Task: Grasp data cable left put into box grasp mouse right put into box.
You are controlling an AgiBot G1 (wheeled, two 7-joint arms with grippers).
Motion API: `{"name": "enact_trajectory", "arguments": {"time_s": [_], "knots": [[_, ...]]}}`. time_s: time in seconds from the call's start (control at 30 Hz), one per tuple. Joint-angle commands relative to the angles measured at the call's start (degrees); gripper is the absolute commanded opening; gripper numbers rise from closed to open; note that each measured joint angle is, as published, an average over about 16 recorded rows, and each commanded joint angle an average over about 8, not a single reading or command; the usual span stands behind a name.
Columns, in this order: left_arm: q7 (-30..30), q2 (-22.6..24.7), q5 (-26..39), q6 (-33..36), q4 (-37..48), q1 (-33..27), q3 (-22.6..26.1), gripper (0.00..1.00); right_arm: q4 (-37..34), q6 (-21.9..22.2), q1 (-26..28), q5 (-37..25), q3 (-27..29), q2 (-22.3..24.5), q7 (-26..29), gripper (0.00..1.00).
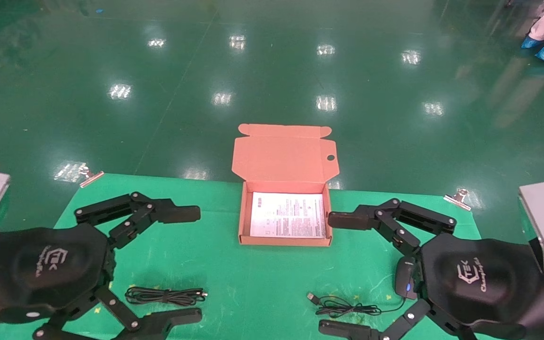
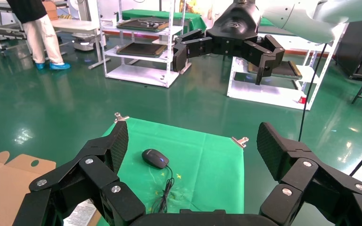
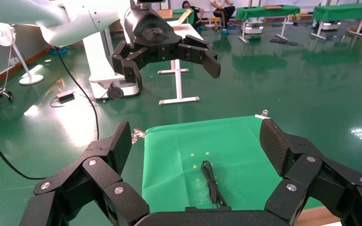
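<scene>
Both spread wide: left gripper [image 1: 184, 264] above thin black tied data cable [image 1: 164, 296], right gripper [image 1: 343, 271] apparently over black oval mouse [image 1: 405, 278]; orange-brown cardboard box [image 1: 285, 242] open between.

Box [image 1: 285, 219] sat centre frame on table [image 1: 253, 283], printed sheet [image 1: 287, 215] inside; data cable [image 1: 165, 296] lower left; mouse [image 1: 405, 278] lower right.

Left end effector [image 1: 184, 264], right end effector [image 1: 343, 271]: matte black, two multi-link fingers each, silver screws at joints, textured pads, white "TEK" logo on domed housing. Grey box-shaped wrist blocks. White glossy arm shells, seen in wrist views.
</scene>
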Motion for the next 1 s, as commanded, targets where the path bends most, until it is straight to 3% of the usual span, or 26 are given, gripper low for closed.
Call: {"name": "enact_trajectory", "arguments": {"time_s": [0.03, 1.0], "knots": [[0.0, 0.0, 0.0, 0.0, 0.0, 0.0, 0.0, 1.00, 0.0, 0.0, 0.0, 0.0, 0.0, 0.0, 0.0, 1.00], [0.1, 0.0, 0.3, 0.2, -0.2, -0.1, 0.2, 1.00, 0.0, 0.1, 0.1, -0.3, -0.1, 0.0, 0.0, 1.00]]}}
